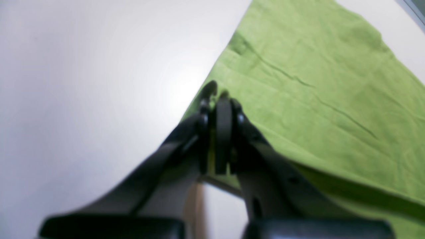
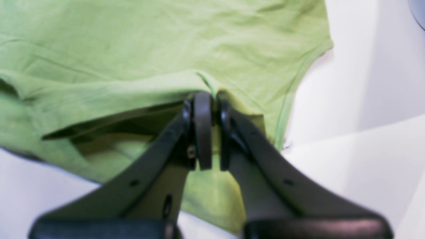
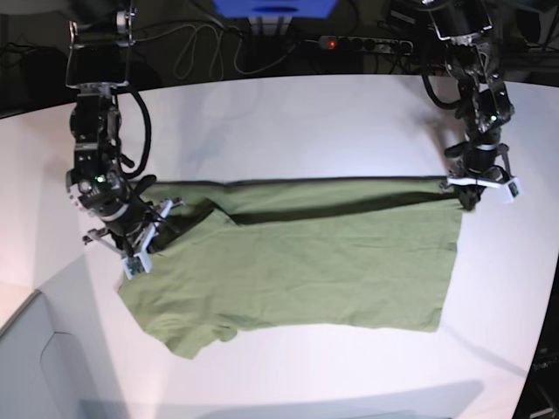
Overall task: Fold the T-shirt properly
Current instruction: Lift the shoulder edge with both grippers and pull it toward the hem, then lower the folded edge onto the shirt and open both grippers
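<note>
T-shirt, one in count, olive-green, lies spread on the white counter between two pincers, its far edge raised in a taut band running from one to the other. Right pincer is clamped on a fold of cloth near the sleeve end; fabric bunches right at its tips and sags below them. Left pincer is pressed together at the hem corner; cloth sits against its tips and a sliver shows between the fingers, so it appears clamped on the T-shirt edge, though blur limits certainty.

Risks, as judged: uneven travel of the two pincers would skew the fold line; a thin grip at the left corner could slip under tension; the sleeve beneath the right pincer may tuck in crooked.
</note>
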You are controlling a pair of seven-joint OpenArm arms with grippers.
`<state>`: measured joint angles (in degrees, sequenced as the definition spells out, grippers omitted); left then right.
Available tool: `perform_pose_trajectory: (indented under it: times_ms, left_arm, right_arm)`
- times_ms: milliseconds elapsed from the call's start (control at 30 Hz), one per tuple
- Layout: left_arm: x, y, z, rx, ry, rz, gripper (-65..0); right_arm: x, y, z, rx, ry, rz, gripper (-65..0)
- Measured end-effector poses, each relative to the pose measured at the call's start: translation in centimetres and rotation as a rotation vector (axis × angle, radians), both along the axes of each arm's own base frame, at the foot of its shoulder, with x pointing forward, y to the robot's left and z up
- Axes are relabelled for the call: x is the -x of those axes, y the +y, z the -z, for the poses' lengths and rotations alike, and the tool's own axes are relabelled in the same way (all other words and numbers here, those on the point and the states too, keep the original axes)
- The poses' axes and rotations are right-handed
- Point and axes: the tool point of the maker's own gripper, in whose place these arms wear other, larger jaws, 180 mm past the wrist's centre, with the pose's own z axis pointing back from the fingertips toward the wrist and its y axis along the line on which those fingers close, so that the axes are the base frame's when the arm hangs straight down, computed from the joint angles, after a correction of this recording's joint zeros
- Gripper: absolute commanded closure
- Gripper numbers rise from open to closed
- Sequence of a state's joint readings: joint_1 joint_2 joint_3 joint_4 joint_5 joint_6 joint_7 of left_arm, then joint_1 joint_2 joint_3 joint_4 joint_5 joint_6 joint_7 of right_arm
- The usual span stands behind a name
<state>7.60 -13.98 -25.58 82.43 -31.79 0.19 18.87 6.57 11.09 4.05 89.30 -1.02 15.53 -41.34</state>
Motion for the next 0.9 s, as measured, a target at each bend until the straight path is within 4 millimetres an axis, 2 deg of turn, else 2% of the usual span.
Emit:
perform_pose_trajectory:
  times_ms: [67, 200, 333, 433, 567, 667, 900]
  left_arm:
    - [-0.3, 0.0, -0.2, 0.0, -0.007, 0.0, 0.0]
    - [-0.5, 0.0, -0.4, -0.001, -0.017, -0.001, 0.0]
    - [-0.7, 0.1, -0.5, 0.002, -0.017, -0.002, 0.0]
    - [-1.2, 0.0, -0.8, 0.001, -0.03, -0.002, 0.0]
    - [-1.5, 0.0, -1.1, 0.001, -0.04, -0.002, 0.0]
    - [-1.3, 0.1, -1.0, 0.0, -0.035, -0.002, 0.0]
    - [-1.1, 0.2, -0.9, -0.001, -0.032, -0.007, 0.0]
  right_arm:
    - [0.7, 0.1, 0.0, 0.009, 0.002, -0.004, 0.0]
    - [2.6, 0.8, -1.1, 0.014, -0.027, -0.027, 0.0]
    - [3.3, 1.1, -2.5, 0.015, -0.07, -0.036, 0.0]
    - [4.7, 1.4, -3.1, 0.026, -0.076, -0.046, 0.0]
    - [5.7, 2.1, -4.9, 0.023, -0.13, -0.064, 0.0]
    - [6.7, 2.2, -5.2, 0.031, -0.126, -0.071, 0.0]
    - [6.7, 2.0, -5.4, 0.03, -0.137, -0.065, 0.0]
